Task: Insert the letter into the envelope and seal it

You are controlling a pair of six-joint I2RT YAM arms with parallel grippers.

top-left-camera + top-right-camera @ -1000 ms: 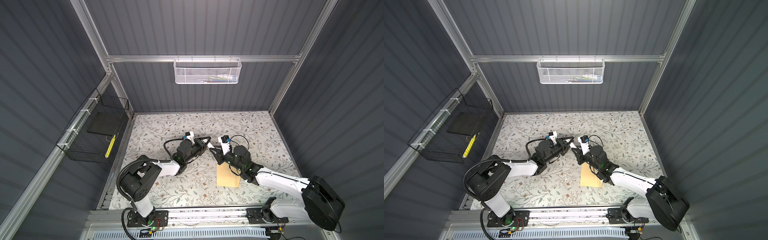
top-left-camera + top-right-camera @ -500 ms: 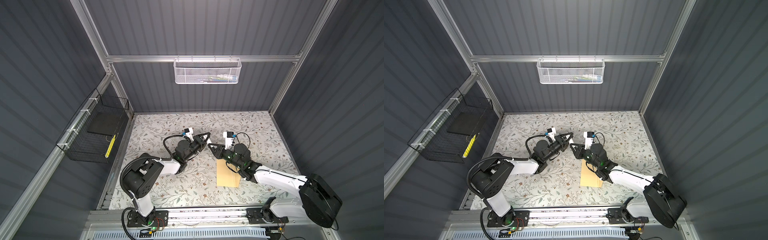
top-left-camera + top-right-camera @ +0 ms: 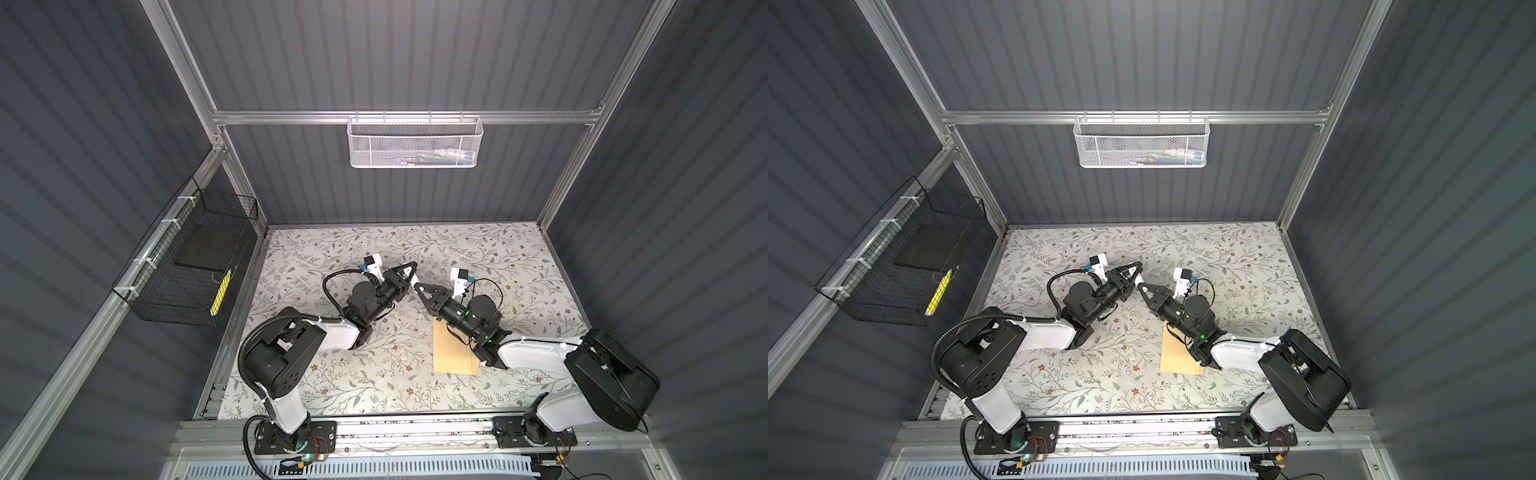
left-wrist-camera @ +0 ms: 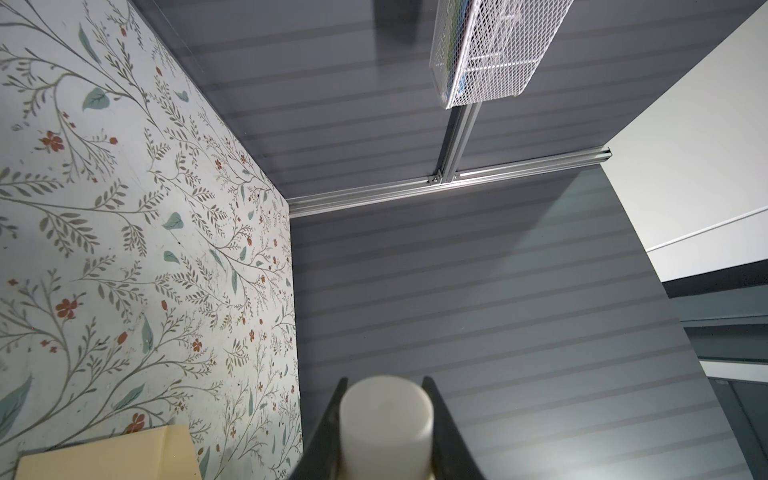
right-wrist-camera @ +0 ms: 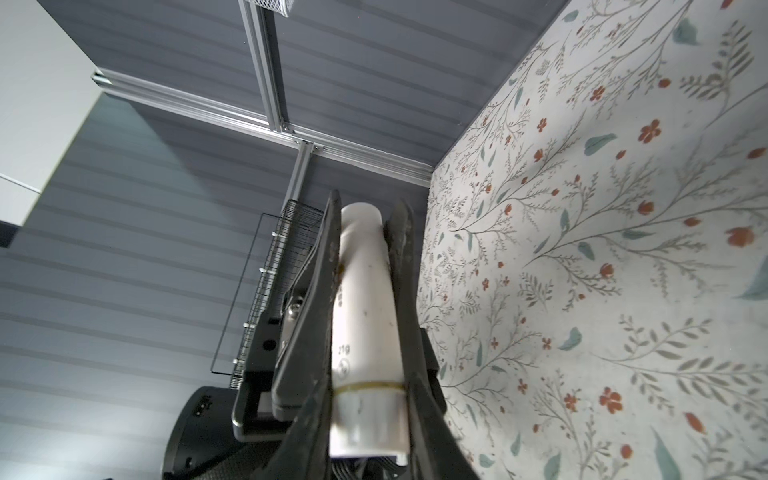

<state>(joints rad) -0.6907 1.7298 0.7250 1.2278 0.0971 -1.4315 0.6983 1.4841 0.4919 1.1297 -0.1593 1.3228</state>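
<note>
Since the thin white paper letter shows in no view, it is probably already inside the flat tan paper envelope [image 3: 451, 353], though that cannot be confirmed. The envelope lies on the floral-patterned table [image 3: 374, 374], lower right of centre in both top views, partly under the right arm.

Near the centre of the frame the two pincers face each other almost tip to tip, with a small gap between them. The right pincer [image 3: 420, 289] is clamped on the near end of a long white cylindrical plastic stick [image 5: 365, 316], its fingers on both sides of that end in the right wrist view. The left pincer [image 3: 410, 272] is closed on the long white body of the stick.

The step looks like uncapping a glue stick before sealing. To do it well:
- Draw the cap away along the stick's axis without tilting.
- Grip the stick firmly so it cannot slip.
- Set the cap down clear of the envelope.
- Bring the open end onto the flap edge with light, even pressure.

The arm covers the envelope's upper end, so how the flap lies cannot be told.
</note>
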